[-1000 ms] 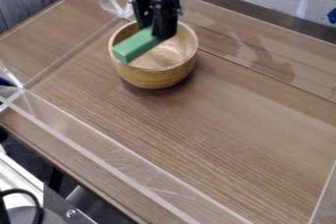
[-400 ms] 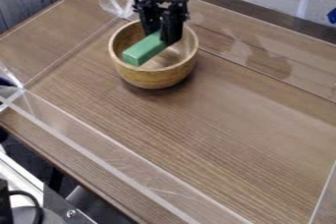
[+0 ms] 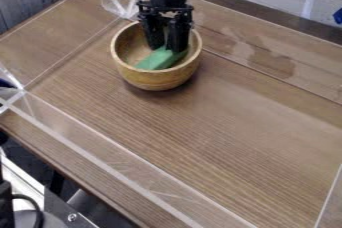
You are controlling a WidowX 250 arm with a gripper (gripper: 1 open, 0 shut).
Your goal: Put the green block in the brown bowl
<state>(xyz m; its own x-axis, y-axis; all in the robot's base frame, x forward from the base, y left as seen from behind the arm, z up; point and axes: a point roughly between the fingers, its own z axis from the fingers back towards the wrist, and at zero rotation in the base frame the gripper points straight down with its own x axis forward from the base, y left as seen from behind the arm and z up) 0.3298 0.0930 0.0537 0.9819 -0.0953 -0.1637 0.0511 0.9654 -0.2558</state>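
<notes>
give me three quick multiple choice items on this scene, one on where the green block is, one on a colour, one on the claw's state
1. Where is the green block?
A. on the table beside the bowl
B. inside the brown bowl
C. balanced on the bowl's rim

2. What colour is the claw?
A. black
B. white
C. red

3. How do the claw's jaws stand?
A. shut tight on the block
B. apart, just above the block's far end
C. clamped on the bowl's rim

Answers: 1 B, the block lies on the bowl's floor. 2 A, the fingers are dark black. 3 B, its fingers are spread inside the bowl.
</notes>
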